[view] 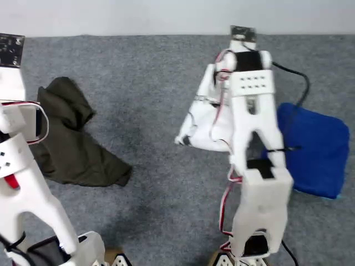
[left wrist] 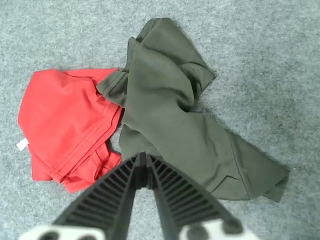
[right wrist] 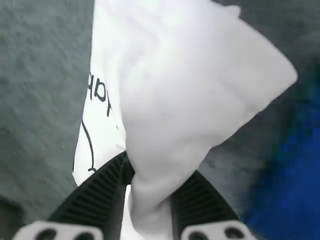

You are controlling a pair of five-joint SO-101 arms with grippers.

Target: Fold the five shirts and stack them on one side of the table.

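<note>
My right gripper (right wrist: 148, 192) is shut on a bunched fold of the white shirt (right wrist: 170, 100), which hangs from it above the grey table. In the high view the white shirt (view: 202, 124) droops beside the right arm, just left of a folded blue shirt (view: 313, 147). A crumpled olive shirt (view: 75, 138) lies at the left. The left wrist view shows the olive shirt (left wrist: 175, 115) spread next to a rumpled red shirt (left wrist: 65, 125). My left gripper (left wrist: 146, 167) hovers shut above the edge where those two meet, holding nothing.
The table (view: 150, 83) is covered in grey carpet-like fabric. The left arm's white body (view: 22, 183) hides the red shirt in the high view. Open carpet lies between the olive and white shirts.
</note>
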